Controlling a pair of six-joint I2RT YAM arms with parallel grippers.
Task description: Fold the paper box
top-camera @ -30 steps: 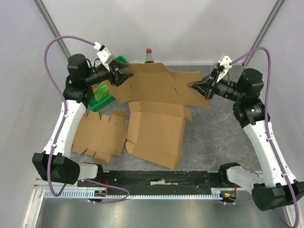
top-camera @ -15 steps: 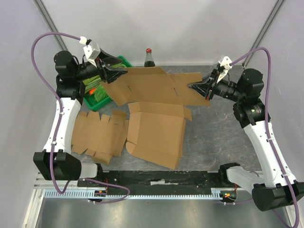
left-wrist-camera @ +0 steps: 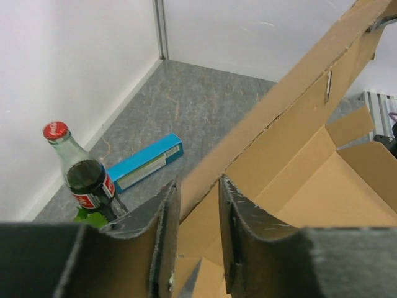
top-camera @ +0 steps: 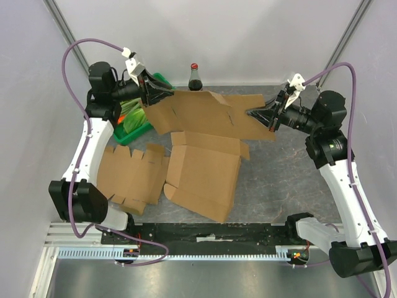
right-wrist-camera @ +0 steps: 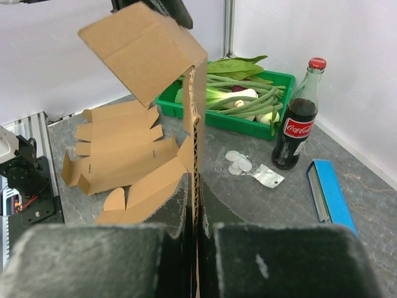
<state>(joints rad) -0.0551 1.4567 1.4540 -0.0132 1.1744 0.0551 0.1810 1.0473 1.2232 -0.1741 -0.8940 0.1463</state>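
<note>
The paper box (top-camera: 211, 115) is a flat brown cardboard sheet held off the table between both arms. My right gripper (top-camera: 251, 112) is shut on its right edge; in the right wrist view the corrugated edge (right-wrist-camera: 195, 124) runs straight down between the closed jaws of that gripper (right-wrist-camera: 195, 186), and the sheet's far part (right-wrist-camera: 146, 53) folds over. My left gripper (top-camera: 162, 94) is at the sheet's left end. In the left wrist view its jaws (left-wrist-camera: 198, 186) stand apart, astride the cardboard's edge (left-wrist-camera: 291, 105), with a gap showing.
A flat cardboard blank (top-camera: 130, 177) lies on the table below. A green tray (top-camera: 144, 128) of vegetables sits at back left, with a cola bottle (top-camera: 194, 76) beside it. A blue carton (left-wrist-camera: 146, 162) and small packets (right-wrist-camera: 248, 166) lie near the bottle.
My left arm pulled back left, then came in again onto the sheet's left end, and its jaws narrowed. The sheet's left part shifted. The right arm stayed still.
</note>
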